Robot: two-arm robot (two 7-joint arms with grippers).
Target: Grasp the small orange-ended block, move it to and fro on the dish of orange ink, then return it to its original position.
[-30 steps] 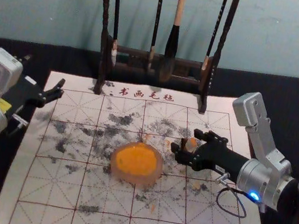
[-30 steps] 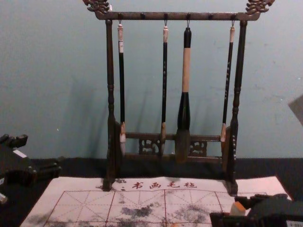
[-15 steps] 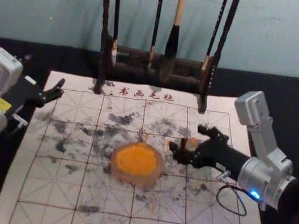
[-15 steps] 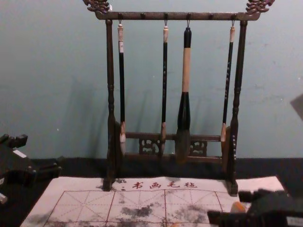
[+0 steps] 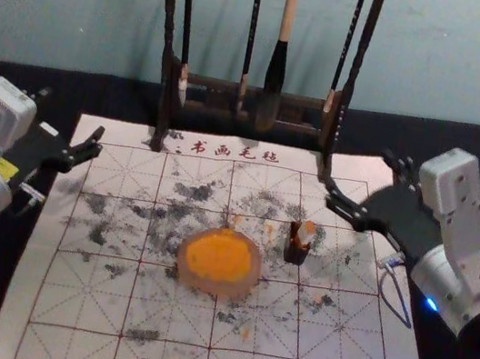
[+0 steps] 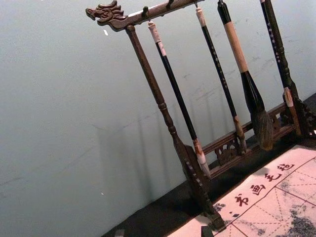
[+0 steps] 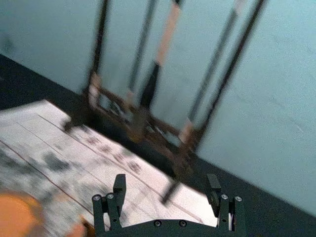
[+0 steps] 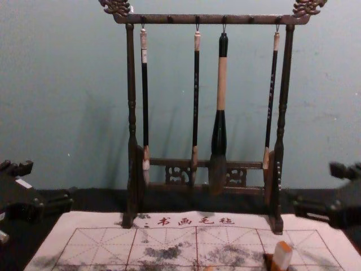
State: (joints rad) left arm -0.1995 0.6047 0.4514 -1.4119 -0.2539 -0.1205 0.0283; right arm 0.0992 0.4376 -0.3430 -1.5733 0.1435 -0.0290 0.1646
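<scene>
"Where's the small, pale, orange-ended block (image 8: 281, 257)?"

"Tilted slightly in its little dark holder (image 5: 296, 252), at two o'clock from the round, pink-rimmed dish of orange ink (image 5: 218, 289)."

"Right hand (image 5: 362, 178)?"

"Empty, spread wide, at one o'clock from the block. Likely the return's done: retreat smoothly, clear of the holder."

"Left hand (image 5: 71, 118)?"

"Parked, empty and spread, at ten o'clock from the dish."

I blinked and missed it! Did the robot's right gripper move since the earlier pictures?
Yes. In the head view, the right gripper is now farther from the ink dish: more to the robot's right and farther back, toward the wall.
</scene>
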